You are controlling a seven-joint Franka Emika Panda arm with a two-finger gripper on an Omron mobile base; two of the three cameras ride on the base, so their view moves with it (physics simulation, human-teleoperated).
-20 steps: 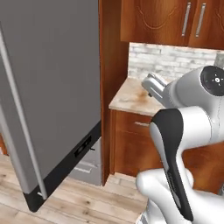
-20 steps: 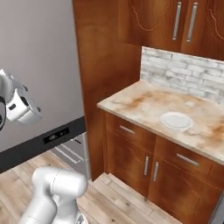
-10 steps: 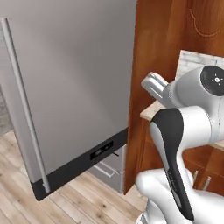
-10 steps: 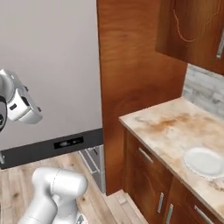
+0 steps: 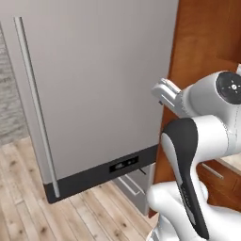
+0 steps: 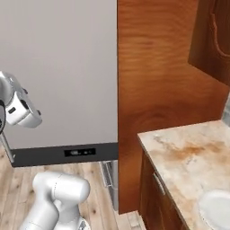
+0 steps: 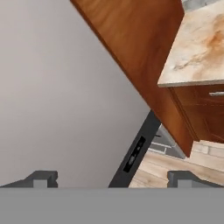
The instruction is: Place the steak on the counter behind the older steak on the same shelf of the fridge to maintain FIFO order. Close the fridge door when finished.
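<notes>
Fridge door (image 5: 94,80) is taking up the left of both base views, outer grey face toward the cameras, standing ajar out from the fridge body; its long vertical handle (image 5: 35,108) is running down near the door's left edge, and the black bottom strip (image 5: 101,172) with a small display panel is sitting at the door's foot. Grey pull-out drawers (image 5: 136,181) are showing just behind and below that strip. Wood plank floor (image 5: 23,188) is lying under the door. Right of the door, a tall brown wooden panel (image 6: 152,85) is standing flush beside the fridge, between the door and the counter (image 6: 188,157). Counter is sitting right of that panel, beige marbled top with rusty streaks, a white plate (image 6: 218,209) resting on it at the far right; brown cabinet fronts (image 7: 201,113) are hanging below it. Gripper (image 7: 111,179) is pointing at the door's outer face near the strip, fingers spread wide apart, nothing between them. Steak location: can't tell, neither steak nor the shelf is visible, door is blocking the fridge interior.
</notes>
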